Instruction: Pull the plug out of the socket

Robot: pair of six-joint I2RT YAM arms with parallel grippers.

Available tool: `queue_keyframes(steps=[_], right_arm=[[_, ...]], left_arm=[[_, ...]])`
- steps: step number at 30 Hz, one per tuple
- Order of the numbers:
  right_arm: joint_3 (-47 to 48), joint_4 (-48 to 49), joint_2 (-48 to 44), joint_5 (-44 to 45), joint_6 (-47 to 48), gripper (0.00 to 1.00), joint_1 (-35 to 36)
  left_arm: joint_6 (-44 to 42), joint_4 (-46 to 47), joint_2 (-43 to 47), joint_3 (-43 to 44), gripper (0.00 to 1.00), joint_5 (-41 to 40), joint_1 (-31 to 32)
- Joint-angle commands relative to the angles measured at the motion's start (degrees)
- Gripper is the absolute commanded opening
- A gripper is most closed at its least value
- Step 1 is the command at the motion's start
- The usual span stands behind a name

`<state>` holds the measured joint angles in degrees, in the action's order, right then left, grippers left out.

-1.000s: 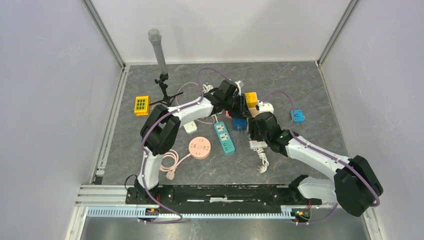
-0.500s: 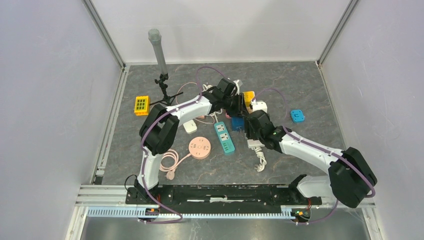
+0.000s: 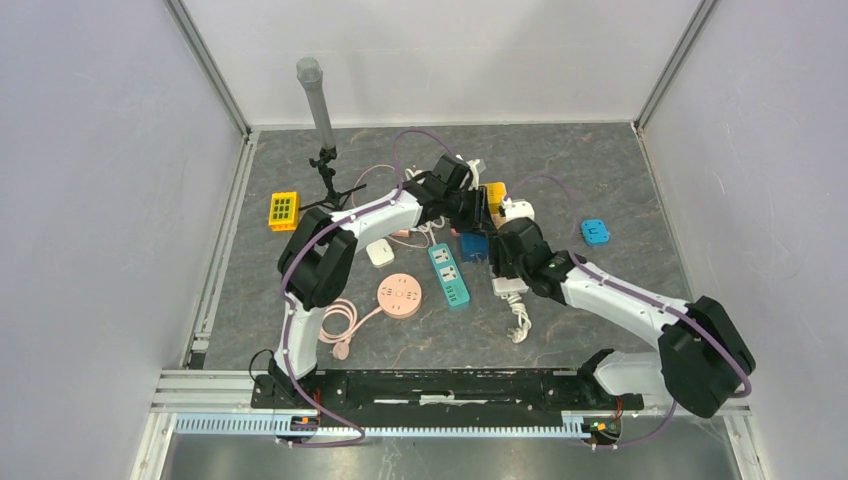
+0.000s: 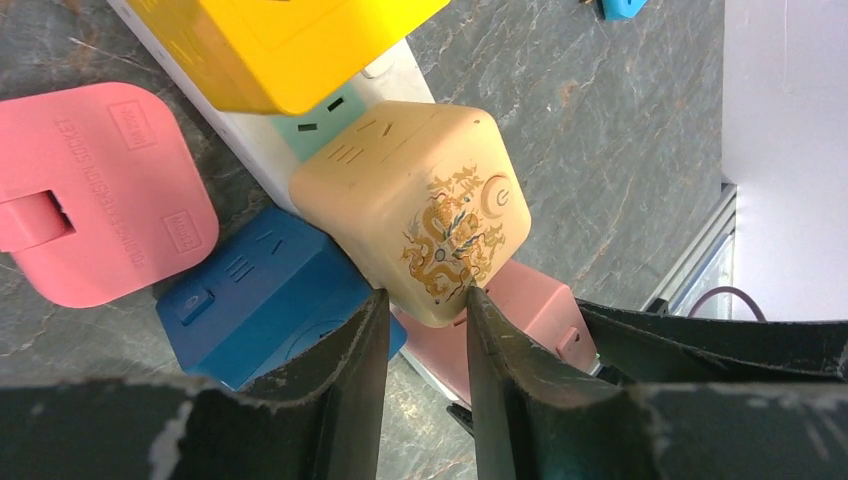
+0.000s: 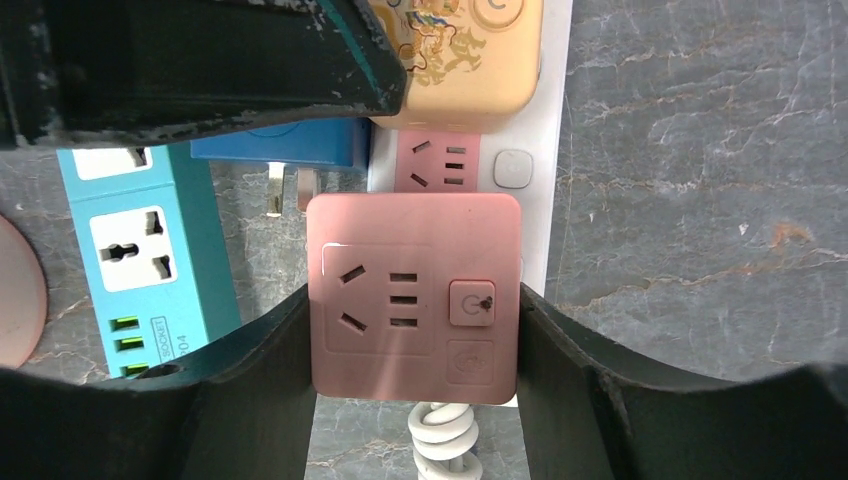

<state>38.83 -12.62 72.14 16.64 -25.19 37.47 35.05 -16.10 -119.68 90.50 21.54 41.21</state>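
A white power strip (image 5: 555, 120) lies on the grey floor with several cube plugs in it. My right gripper (image 5: 412, 310) is shut on the pink cube plug (image 5: 415, 295), one finger flat on each side, above the coiled white cord (image 5: 445, 440). My left gripper (image 4: 425, 300) pinches the lower corner of the beige dragon-print cube plug (image 4: 420, 200), which sits in the strip (image 4: 270, 130) next to a yellow cube (image 4: 280, 40). In the top view both grippers, left (image 3: 482, 212) and right (image 3: 505, 265), meet over the strip and hide the plugs.
A loose blue cube plug (image 4: 260, 300) lies beside the strip, prongs showing. A flat pink adapter (image 4: 100, 190), a teal strip (image 3: 449, 275), a round pink socket (image 3: 400, 294), a yellow cube (image 3: 284, 211), a small blue block (image 3: 594, 232) and a tripod (image 3: 322, 160) are around.
My right arm has barely moved and is still over the strip's near end. The strip's far end shifted slightly left. The left gripper stayed over the plugs.
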Motion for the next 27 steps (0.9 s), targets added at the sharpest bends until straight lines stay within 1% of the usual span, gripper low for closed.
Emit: queue_keyframes(steps=[1, 5, 11, 15, 19, 23, 27], right_arm=[[6.47, 5.51, 1.81, 0.83, 3.26, 0.00, 3.14], [6.57, 5.85, -0.17, -1.15, 3.90, 0.00, 1.95], [3.36, 7.66, -3.63, -5.95, 1.32, 0.00, -1.56], [4.92, 6.72, -6.09, -6.58, 2.06, 0.00, -2.00], [6.82, 5.85, -9.61, -7.29, 4.17, 0.00, -4.95], [7.25, 2.52, -11.54, -7.10, 6.29, 0.00, -10.45], [4.32, 1.40, -13.80, -8.03, 6.56, 0.00, -15.23]], left_arm=[[-7.28, -12.99, -3.79, -2.33, 0.39, -5.70, -0.86], [-7.26, -12.99, -3.72, -2.34, 0.39, -5.61, -0.96], [-7.17, -12.99, -3.68, -2.50, 0.39, -5.60, -0.96], [-7.10, -12.99, -3.63, -2.50, 0.39, -5.63, -0.94], [-6.85, -13.08, -3.11, -2.62, 0.39, -5.38, -0.91], [-6.29, -11.28, -1.26, -2.10, 0.40, -1.14, -1.04], [-4.20, -5.96, 1.84, -1.24, 0.47, 6.76, -1.66]])
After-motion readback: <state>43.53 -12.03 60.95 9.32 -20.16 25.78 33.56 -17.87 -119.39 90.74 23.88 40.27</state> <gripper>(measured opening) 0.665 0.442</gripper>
